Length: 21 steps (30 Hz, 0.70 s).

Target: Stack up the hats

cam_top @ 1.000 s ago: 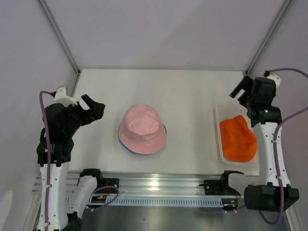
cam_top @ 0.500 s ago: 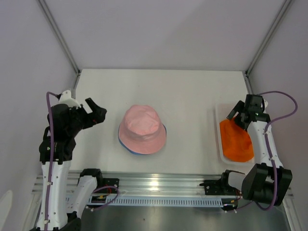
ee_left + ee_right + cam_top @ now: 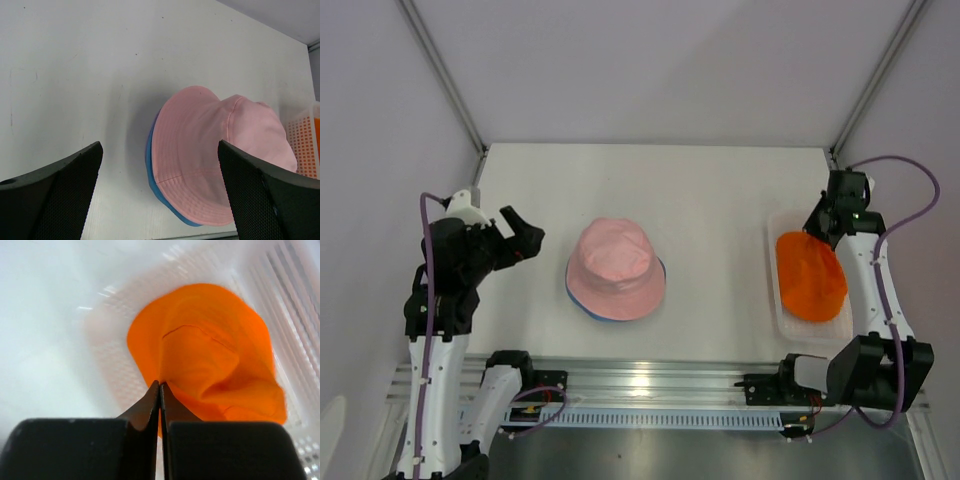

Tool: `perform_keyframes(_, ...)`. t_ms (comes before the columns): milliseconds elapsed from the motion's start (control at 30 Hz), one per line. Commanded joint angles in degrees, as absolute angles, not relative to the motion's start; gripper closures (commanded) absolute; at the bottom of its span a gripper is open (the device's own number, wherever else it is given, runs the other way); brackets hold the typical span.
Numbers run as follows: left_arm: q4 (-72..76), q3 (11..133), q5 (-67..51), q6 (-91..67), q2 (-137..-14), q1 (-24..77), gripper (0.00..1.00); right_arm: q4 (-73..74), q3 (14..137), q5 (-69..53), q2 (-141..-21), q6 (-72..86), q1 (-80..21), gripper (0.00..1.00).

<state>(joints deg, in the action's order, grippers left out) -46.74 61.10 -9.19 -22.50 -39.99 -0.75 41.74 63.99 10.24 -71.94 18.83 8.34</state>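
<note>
**A:** What sits nearest?

**B:** The metal rail [image 3: 650, 385] along the near edge, with both arm bases on it. Just beyond it on the left, the left gripper [image 3: 523, 228] hangs above the table [image 3: 700, 180]. Its jaws are spread wide, with nothing between them, and it points toward the middle.

**A:** And the hats?

**B:** The pink hat [image 3: 615, 265] lies crown up in the middle of the table. It rests on the blue hat [image 3: 151, 172], of which only a sliver of brim shows beneath. Well apart to the right, the orange hat [image 3: 810, 280] lies inside the white basket [image 3: 773, 300].

**A:** Anything in the way?

**B:** The basket's low wall stands between the orange hat and the stack. The right gripper [image 3: 160, 386] is down at the basket's far end, its jaws pressed together on the edge of the orange hat's brim. The cloth is bunched up just behind them.

**A:** What has changed since a second ago?

**B:** Then the right gripper was raised over the basket's far end with its jaws apart. It has since come down and closed. The orange hat has shifted toward the far end of the basket. The left arm has sunk a little and its gripper has edged toward the stack, still wide open. The pink and blue stack has not moved.
</note>
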Motion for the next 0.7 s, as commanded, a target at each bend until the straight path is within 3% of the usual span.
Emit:
perform_keyframes(0,-43.6,59.7,-11.6,-23.4,-40.5,-0.5,0.00,41.7,76.5,11.2,-68.2,16.3,0.7,1.00)
perform_keyframes(167,-41.9,58.6,-12.6,-23.6,-42.1,-0.4,0.00,41.1,91.2,4.4,-68.9,12.0,-11.9,1.00)
perform_keyframes(433,-40.4,58.2,-14.2,-23.6,-42.8,-0.4,0.00,32.9,100.1,-24.1,-73.0,11.4,-21.3,1.00)
perform_keyframes(667,-42.2,58.1,-10.7,-23.7,-40.9,-0.4,0.00,35.0,108.0,-21.5,-82.4,4.5,-40.2,1.00)
